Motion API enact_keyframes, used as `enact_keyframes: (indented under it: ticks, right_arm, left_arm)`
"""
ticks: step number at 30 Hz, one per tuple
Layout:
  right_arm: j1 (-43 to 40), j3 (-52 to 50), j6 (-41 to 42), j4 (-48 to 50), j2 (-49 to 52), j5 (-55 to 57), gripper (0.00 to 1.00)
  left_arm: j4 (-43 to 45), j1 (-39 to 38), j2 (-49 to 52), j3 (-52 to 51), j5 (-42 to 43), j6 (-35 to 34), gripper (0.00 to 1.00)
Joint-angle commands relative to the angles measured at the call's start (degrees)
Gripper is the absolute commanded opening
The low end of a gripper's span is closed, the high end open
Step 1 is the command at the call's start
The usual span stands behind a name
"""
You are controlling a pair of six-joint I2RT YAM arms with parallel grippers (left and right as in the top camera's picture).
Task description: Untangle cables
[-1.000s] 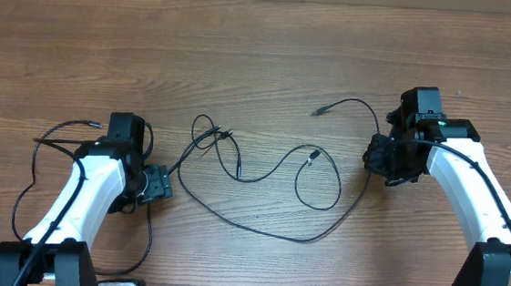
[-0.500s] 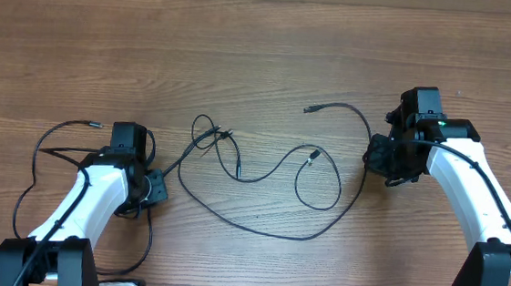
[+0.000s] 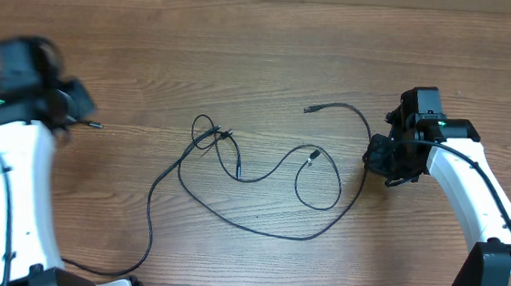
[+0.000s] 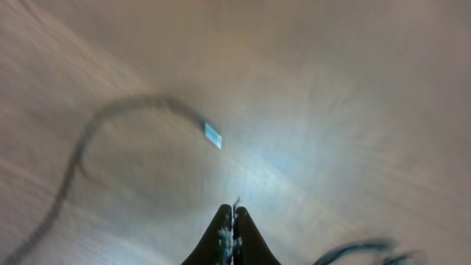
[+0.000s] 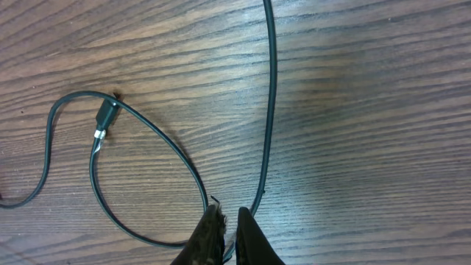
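Wood tbl (image 3: 264,34): L gripper (image 4: 233,218) swung up-left, shut; R gripper (image 5: 229,213) unmoved on cables (image 5: 273,88).

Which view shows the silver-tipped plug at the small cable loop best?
The right wrist view: the silver-tipped plug lies close and sharp, metal tip plain. Overhead shows it only as a tiny dark speck. The left wrist view is blurred and shows only another cable end.

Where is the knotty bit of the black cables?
In the overhead view, the knot lies a little left of the middle of the table, with the silver-tipped plug off to its right.
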Motion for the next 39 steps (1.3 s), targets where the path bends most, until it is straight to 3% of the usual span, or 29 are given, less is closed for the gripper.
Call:
enact_keyframes:
  ticks: [1,3,6,7,13,18,21,31,34,38,39]
  right_arm:
    - [0.17,-0.39,-0.24,0.42,-0.31,-0.55,0.06]
    - [0.17,-0.39,-0.24,0.5,-0.31,-0.55,0.06]
    - [0.17,-0.39,-0.26,0.33,-0.31,-0.52,0.06]
    - [0.17,-0.39,-0.26,0.24,-0.31,-0.52,0.06]
    - [0.17,-0.39,-0.26,0.2,-0.31,-0.52,0.06]
    - [0.17,-0.39,-0.26,0.26,-0.31,-0.52,0.06]
    - [0.17,-0.39,-0.26,0.26,-0.31,-0.52,0.06]
    - [0.17,-0.39,-0.26,0.5,-0.31,-0.52,0.06]
    - [0.17,-0.39,-0.26,0.48,-0.31,-0.52,0.06]
    - [0.17,-0.39,-0.26,0.5,-0.31,-0.52,0.06]
    - [0.17,-0.39,-0.26,0.5,-0.31,-0.5,0.06]
  left_arm:
    - [-1.16,1.46,-0.48,3.65,10.51,4.72,0.04]
    - [-1.73,0.96,-0.44,2.93,12.07,6.1,0.06]
    - [-1.66,-0.79,-0.42,-0.37,12.0,8.13,0.29]
    - [-1.29,-1.44,-0.35,-1.73,11.98,8.59,0.32]
    - [2.34,-6.75,-0.2,-12.98,10.88,8.55,0.42]
    - [8.35,-11.34,2.1,-22.45,10.51,8.55,0.58]
    - [12.48,-13.33,4.98,-26.56,10.21,8.66,0.61]
    - [19.17,-18.67,18.14,-29.05,9.46,12.35,0.59]
    - [20.0,-19.69,20.7,-29.05,9.4,13.2,0.52]
    - [19.67,-20.04,21.73,-29.05,9.4,13.49,0.31]
    - [19.61,-20.04,21.73,-29.05,9.4,13.49,0.3]
